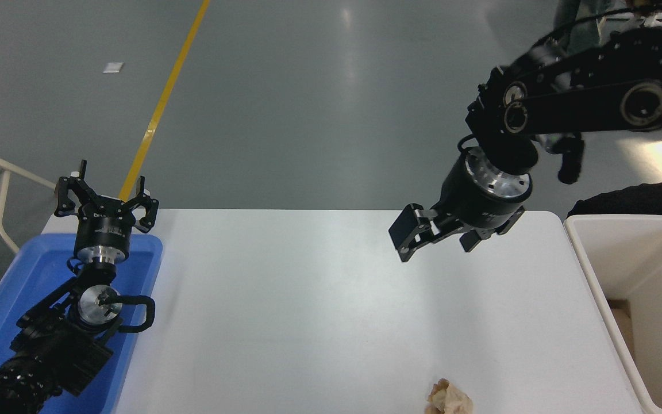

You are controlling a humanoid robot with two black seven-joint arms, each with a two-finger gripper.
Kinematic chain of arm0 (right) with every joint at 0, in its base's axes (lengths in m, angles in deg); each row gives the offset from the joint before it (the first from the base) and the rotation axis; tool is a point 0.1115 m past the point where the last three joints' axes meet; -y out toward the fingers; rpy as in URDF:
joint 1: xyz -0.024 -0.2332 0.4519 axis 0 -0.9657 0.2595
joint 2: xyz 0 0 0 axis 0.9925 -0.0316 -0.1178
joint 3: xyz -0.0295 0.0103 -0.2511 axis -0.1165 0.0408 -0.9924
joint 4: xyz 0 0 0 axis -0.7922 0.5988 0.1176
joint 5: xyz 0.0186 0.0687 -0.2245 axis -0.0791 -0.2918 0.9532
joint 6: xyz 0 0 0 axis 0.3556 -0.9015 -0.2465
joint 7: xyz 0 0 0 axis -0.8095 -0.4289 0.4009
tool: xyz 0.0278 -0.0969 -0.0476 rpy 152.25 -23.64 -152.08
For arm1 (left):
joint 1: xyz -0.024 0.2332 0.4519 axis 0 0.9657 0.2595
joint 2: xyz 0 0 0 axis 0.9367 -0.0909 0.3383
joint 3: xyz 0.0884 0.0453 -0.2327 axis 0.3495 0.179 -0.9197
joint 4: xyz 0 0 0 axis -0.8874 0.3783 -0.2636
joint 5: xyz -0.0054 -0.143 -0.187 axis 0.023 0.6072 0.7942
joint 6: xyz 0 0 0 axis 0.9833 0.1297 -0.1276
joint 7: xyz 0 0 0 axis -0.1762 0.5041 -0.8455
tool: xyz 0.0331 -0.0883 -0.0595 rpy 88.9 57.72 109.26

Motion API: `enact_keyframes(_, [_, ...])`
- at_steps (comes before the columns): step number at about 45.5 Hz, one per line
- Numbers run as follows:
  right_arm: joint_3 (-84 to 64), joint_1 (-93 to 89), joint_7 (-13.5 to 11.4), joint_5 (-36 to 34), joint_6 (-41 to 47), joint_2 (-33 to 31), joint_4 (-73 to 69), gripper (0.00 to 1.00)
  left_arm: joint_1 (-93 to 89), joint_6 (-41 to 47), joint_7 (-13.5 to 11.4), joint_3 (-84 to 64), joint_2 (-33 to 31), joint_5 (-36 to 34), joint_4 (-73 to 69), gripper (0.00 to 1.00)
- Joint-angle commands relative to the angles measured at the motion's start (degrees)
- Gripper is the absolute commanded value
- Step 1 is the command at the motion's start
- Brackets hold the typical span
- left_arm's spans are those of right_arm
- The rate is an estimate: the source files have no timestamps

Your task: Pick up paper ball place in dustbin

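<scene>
- Our right gripper (431,236) hung high with jaws spread and empty, the paper ball (449,398) well below them.
- The dustbin (587,270) waited just beside.
- Our left gripper (106,198), jaws spread, sat parked.

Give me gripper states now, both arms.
Left gripper: open, empty, parked over the blue tray.
Right gripper: empty, raised above the table; open or shut cannot be told.

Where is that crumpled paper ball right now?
In the head view, the paper ball lies on the white table at its near edge, right of centre. It is left of the dustbin, well below the raised right gripper, touching neither.
</scene>
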State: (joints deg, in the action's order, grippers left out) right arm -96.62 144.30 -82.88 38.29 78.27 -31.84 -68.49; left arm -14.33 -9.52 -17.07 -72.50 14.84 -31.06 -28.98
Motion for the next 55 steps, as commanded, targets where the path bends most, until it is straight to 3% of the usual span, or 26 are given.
enact_keyframes(1, [-4.8,8.2,0.1,0.1,1.6,-2.7,-2.9,1.0,0.0,0.0,0.0,0.0,0.0,0.0,-0.1,0.99])
enact_keyframes(13, [-5.0,8.4,-0.2,0.4,1.6,-3.7,-3.3,1.0,0.0,0.0,0.0,0.1,0.0,0.0,-0.1,0.99])
enact_keyframes(23, [-5.3,4.4,-0.1,6.3,1.6,-5.7,-6.3,1.0,-0.1,0.0,-0.1,0.0,-0.1,0.0,-0.1,0.99])
enact_keyframes(33, [-6.3,-2.6,0.2,6.6,1.1,-5.8,-11.4,1.0,0.0,0.0,-0.1,0.0,-0.1,0.0,-0.1,0.99])
enact_keyframes(55, [1.8,-35.2,0.0,6.4,-24.2,-3.1,-5.6,1.0,-0.1,0.0,-0.1,0.0,0.0,-0.1,0.0,0.99])
